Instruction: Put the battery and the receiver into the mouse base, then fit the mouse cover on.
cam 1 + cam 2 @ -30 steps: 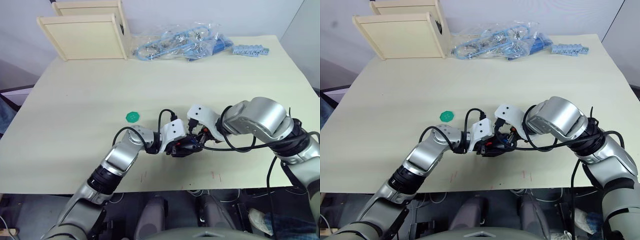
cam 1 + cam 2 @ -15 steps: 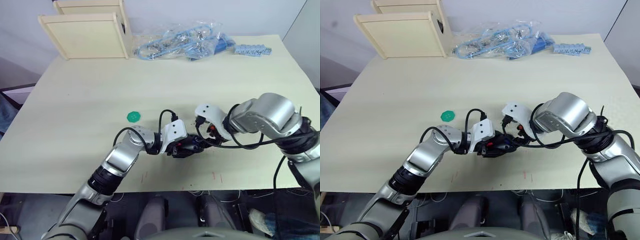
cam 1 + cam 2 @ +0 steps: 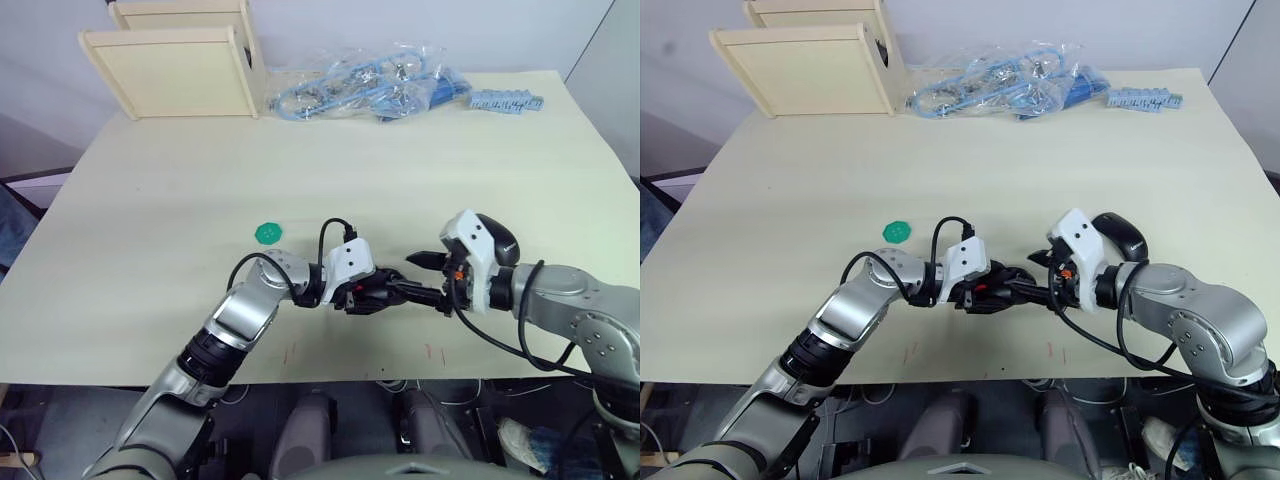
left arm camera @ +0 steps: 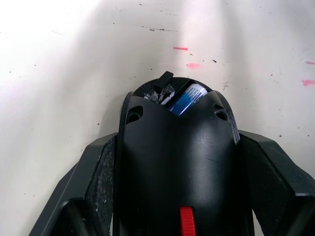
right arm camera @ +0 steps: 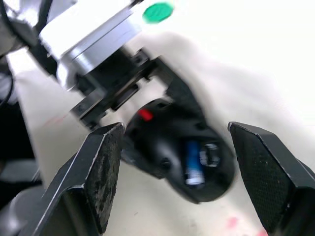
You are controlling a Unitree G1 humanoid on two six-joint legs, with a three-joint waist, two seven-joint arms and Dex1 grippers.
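My left gripper (image 3: 380, 296) is shut on the mouse base (image 4: 177, 162), a black body with a red part, one finger pressed to each side, low over the table's front middle. The blue battery (image 4: 186, 98) lies in the open compartment at the base's rear. Beside it a small dark nub with a pale bit, the receiver (image 4: 164, 81), sits at the rim. My right gripper (image 3: 410, 276) is open just right of the base, nothing between its fingers. The glossy black mouse cover (image 3: 1120, 235) rests on the table behind my right wrist.
A green disc (image 3: 266, 233) lies left of the grippers. Pale wooden boxes (image 3: 170, 70) stand at the back left, with a plastic bag of blue cables (image 3: 360, 90) and a blue strip (image 3: 505, 100) along the back edge. The table's front edge runs close below the grippers.
My right gripper has opened, turned and risen, off the mouse base. The mouse cover now shows behind it. The left gripper still holds the base in place.
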